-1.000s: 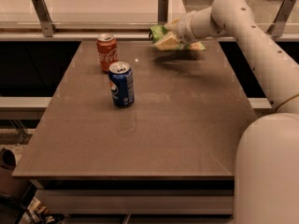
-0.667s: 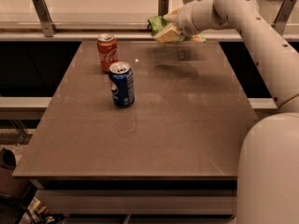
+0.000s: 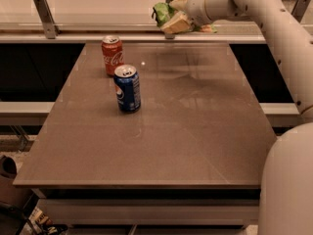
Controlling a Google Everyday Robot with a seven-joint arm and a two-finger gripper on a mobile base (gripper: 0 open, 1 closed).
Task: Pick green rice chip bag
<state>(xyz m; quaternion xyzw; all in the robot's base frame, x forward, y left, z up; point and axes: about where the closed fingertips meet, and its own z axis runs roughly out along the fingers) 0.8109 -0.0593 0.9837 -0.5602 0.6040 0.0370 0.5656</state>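
The green rice chip bag is a crinkly light-green foil bag held in the air above the far edge of the table. My gripper is shut on the bag, its pale fingers clamped on the bag's right side. An orange corner of the bag shows behind the wrist. My white arm reaches in from the right.
A red soda can stands at the far left of the brown table. A blue soda can stands just in front of it. A rail with metal posts runs behind the table.
My gripper has lifted the green bag almost straight up, away from the table surface. The cans have not moved.
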